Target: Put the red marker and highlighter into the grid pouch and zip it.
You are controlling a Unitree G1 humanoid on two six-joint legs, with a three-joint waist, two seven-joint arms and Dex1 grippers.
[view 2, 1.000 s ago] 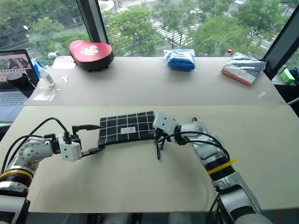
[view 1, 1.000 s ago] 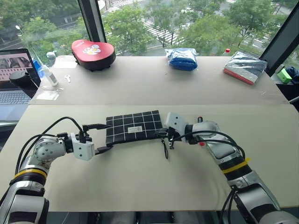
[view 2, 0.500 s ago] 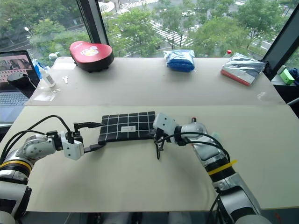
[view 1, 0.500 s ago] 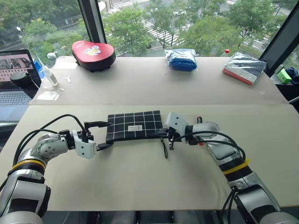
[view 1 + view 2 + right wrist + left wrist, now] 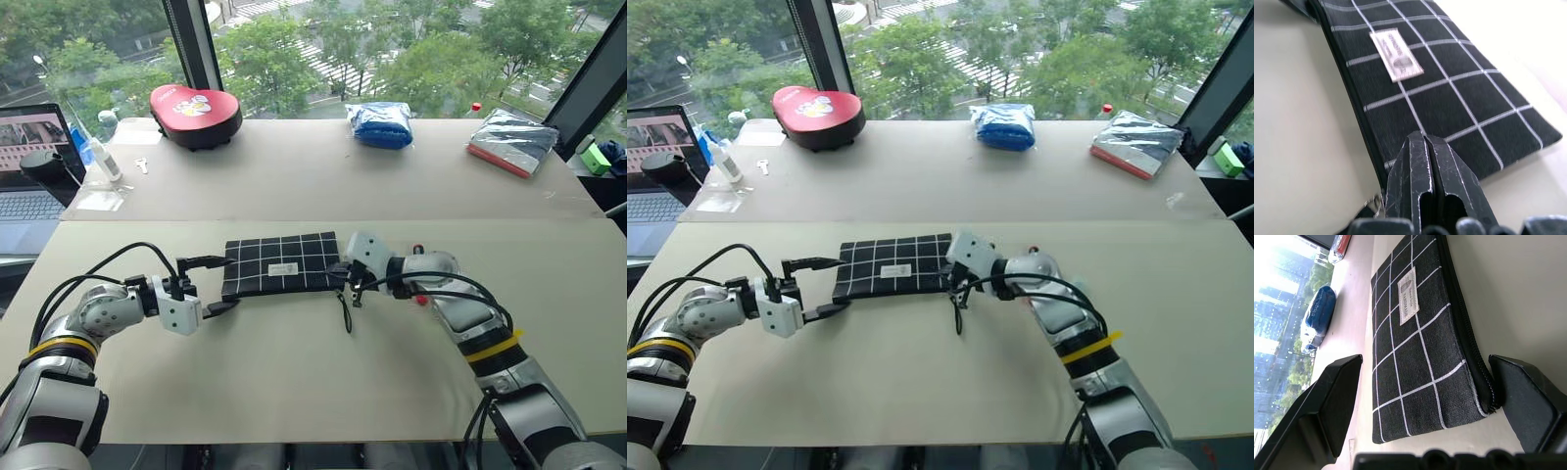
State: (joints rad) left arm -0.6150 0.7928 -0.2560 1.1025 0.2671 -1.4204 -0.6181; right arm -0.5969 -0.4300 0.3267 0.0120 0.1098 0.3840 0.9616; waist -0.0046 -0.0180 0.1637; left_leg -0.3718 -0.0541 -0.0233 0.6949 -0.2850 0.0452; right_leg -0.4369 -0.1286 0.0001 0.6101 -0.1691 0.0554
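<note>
Grid pouch: the grid pouch (image 5: 281,263) lies flat on the near table (image 5: 294,382), white label (image 5: 1408,295) facing up, between my two tools.
Zipper: the black zipper runs along the pouch's near edge; the pull strap (image 5: 347,311) trails from its right end onto the table.
Left tool: my left tool (image 5: 217,284) stands wide, one black finger (image 5: 1327,406) on each side of the pouch's left end, gripping nothing.
Right tool: my right tool (image 5: 345,281) is pressed tight together at the pouch's right end, close by the zipper's end; whether it pinches the pull I cannot tell.
Red marker: a small red and black tip (image 5: 419,251) shows behind my right wrist; I cannot tell what it is.
Far table: a red rounded case (image 5: 196,114) at the left, a blue wrapped bundle (image 5: 381,123) in the middle, a silvery packet (image 5: 513,141) at the right.
Left edge: a laptop (image 5: 34,162) sits open.
</note>
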